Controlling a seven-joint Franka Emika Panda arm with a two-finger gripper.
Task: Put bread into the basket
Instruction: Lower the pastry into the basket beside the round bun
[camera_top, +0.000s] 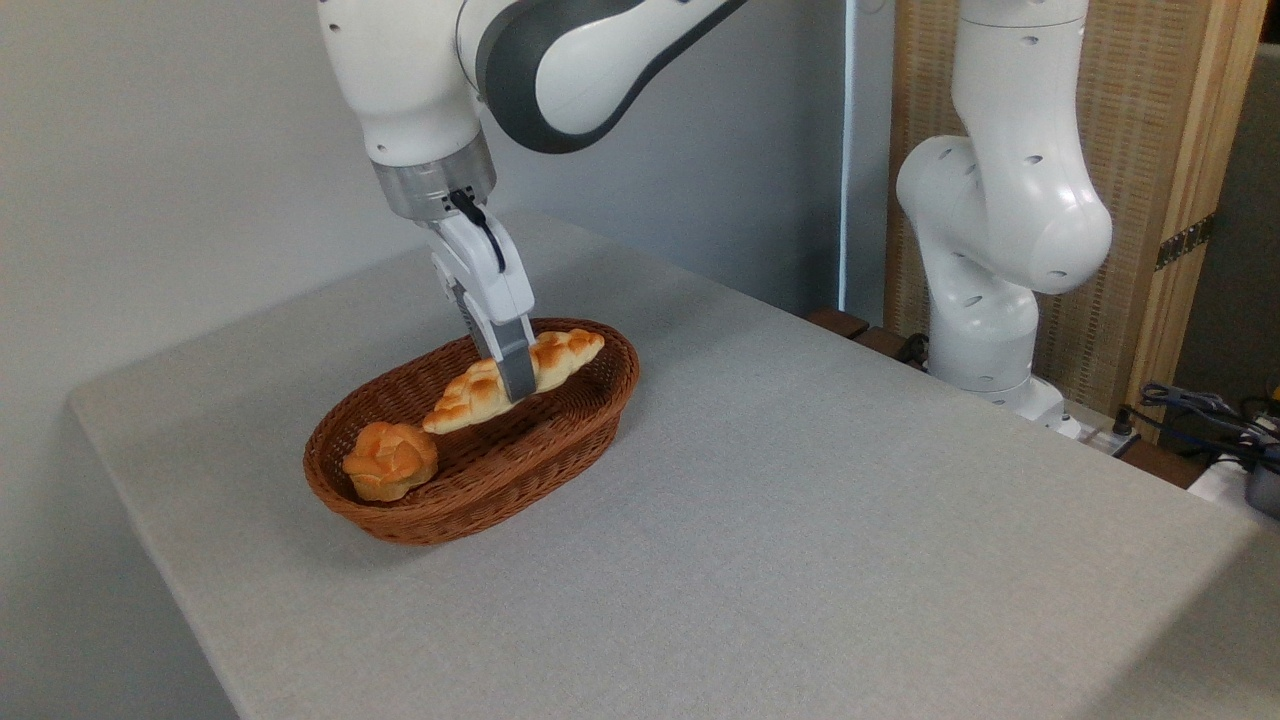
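The claw (516, 384) grips the bread (470, 392) around its middle, fingers closed on the loaf. The bread is within the outline of the basket (470, 500), lying along its length, its right tip near the far right rim and its left tip pointing toward the bun (390, 460). Whether the loaf touches the basket floor cannot be told. The bun sits inside the basket at its left end. The basket rests on the grey bench (800, 500).

Small round bun (390, 460) at basket's (560, 440) left end, rest free.
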